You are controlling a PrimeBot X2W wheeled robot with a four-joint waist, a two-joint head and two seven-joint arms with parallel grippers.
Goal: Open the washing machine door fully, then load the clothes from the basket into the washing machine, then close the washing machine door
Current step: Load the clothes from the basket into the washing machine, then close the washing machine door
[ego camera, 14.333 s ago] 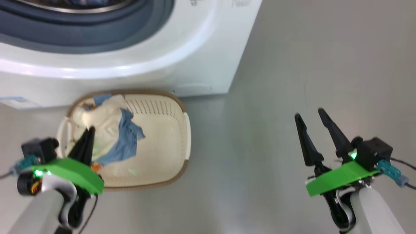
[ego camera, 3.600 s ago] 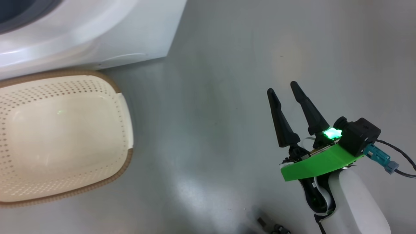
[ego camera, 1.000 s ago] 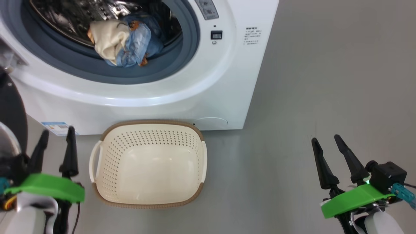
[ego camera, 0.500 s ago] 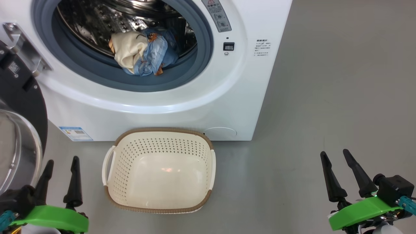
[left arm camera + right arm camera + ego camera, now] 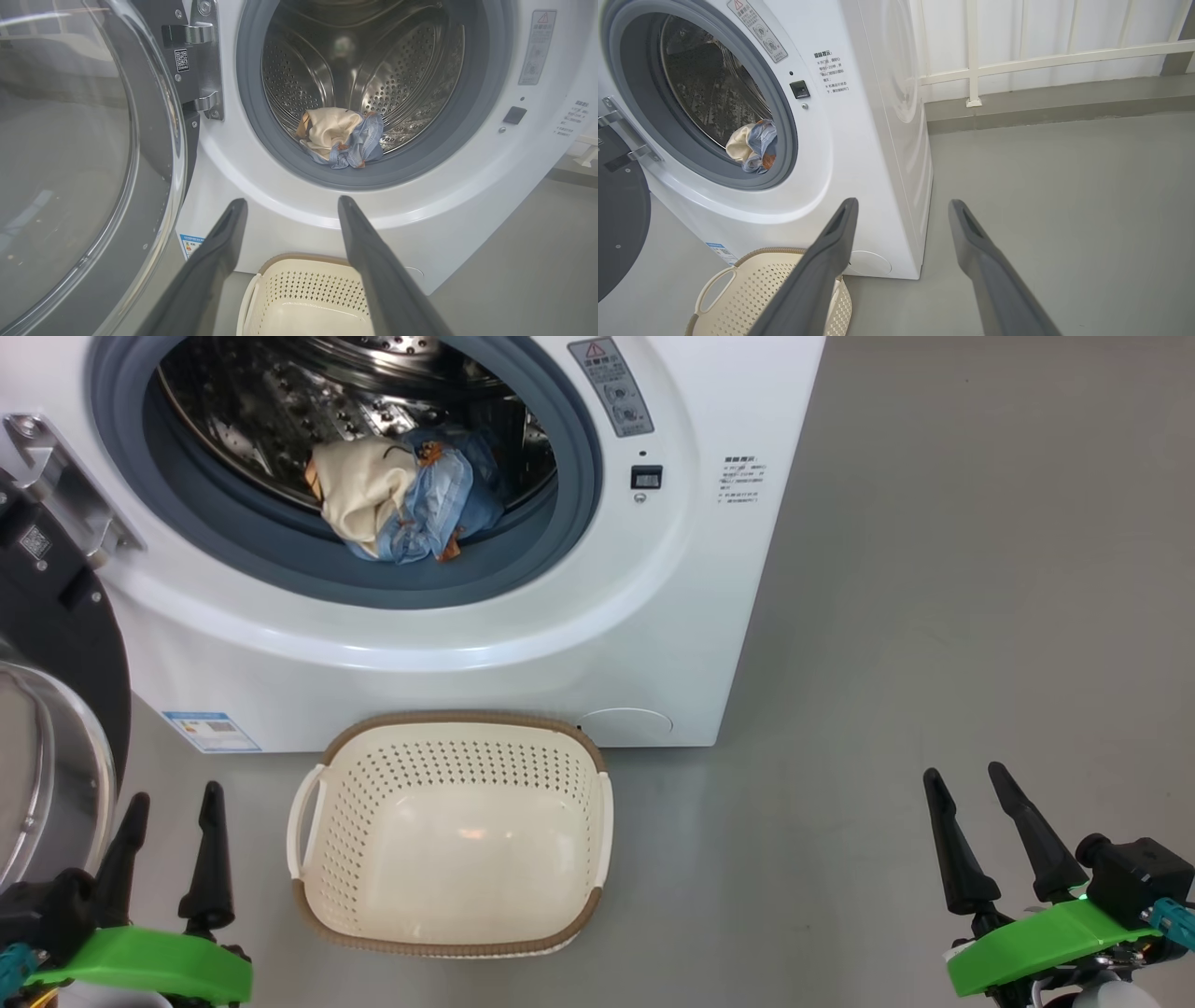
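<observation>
The white washing machine point(image 5: 523, 644) point(image 5: 490, 186) point(image 5: 864, 154) stands with its round door point(image 5: 47, 700) point(image 5: 84, 154) point(image 5: 616, 219) swung wide open to the left. The clothes point(image 5: 401, 499) point(image 5: 341, 137) point(image 5: 754, 144), a cream cloth bunched with blue printed garments, lie at the front of the steel drum. On the floor before the machine sits the cream basket point(image 5: 327, 887) point(image 5: 280, 298) point(image 5: 738, 284) with nothing in it. My left gripper point(image 5: 173, 798) point(image 5: 289, 205) is open, low at the left beside the basket. My right gripper point(image 5: 966, 779) point(image 5: 901, 205) is open over bare floor at the right.
Grey floor point(image 5: 934, 616) stretches to the right of the machine. In the right wrist view a white railing point(image 5: 1041, 56) and a low grey ledge point(image 5: 1064, 100) run behind it. The door's glass bowl bulges close to my left gripper.
The head camera has risen from the basket and floor to take in the drum. The clothes that lay in the basket now lie in the drum. The left gripper has opened; the right stays open.
</observation>
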